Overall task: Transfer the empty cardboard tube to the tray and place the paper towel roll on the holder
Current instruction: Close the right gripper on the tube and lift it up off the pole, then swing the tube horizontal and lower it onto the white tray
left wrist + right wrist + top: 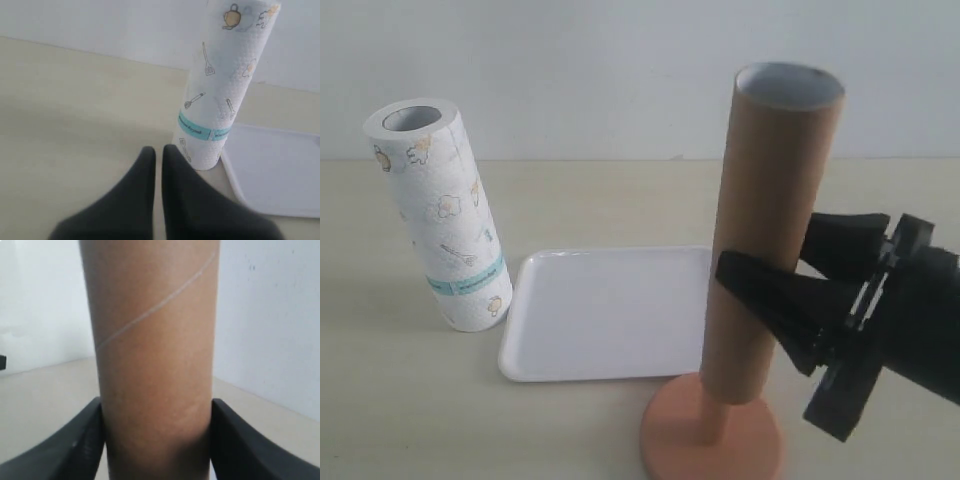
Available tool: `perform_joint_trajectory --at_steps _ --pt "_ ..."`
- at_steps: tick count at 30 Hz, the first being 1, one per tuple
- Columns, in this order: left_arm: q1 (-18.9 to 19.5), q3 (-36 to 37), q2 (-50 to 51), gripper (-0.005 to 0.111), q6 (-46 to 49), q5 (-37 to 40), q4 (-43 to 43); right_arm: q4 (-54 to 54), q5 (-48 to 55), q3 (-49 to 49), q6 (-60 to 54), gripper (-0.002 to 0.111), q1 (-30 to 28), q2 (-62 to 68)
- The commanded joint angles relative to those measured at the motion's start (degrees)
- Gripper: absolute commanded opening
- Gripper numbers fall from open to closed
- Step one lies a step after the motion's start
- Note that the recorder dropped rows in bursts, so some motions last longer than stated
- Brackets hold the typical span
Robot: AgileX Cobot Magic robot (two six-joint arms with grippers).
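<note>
Brown cardboard tube [770,180] over the orange wooden holder [715,440], clamped by the right pincer [156,435]; next likely needs a straight lift; left pincer [158,152] closed.

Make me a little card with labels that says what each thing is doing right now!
empty cardboard tube: upright on the holder post
right end effector: closed on the tube
paper towel roll: standing beside the tray, untouched
tray: between roll and holder, nothing visible on it
left end effector: shut, near the roll, not touching
</note>
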Motion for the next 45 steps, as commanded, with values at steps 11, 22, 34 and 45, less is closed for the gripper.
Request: perform_joint_trajectory --at_steps 11,22,34,45 --pt "0.1 0.1 -0.2 0.004 -0.5 -0.1 0.1 2.6 4.4 -9.4 8.4 0.0 -0.1 -20.5" --pt "0.1 0.1 -0.2 0.004 -0.5 -0.1 0.1 2.3 10.1 -20.5 14.0 0.0 -0.1 -22.5" --pt "0.1 0.1 -0.2 0.004 -0.5 -0.1 0.1 -2.4 50.5 -39.0 9.0 0.0 -0.1 -20.8" --pt "0.1 0.1 -0.2 0.004 -0.5 -0.1 0.1 -19.2 62.8 -42.3 12.0 0.0 5.3 -4.9"
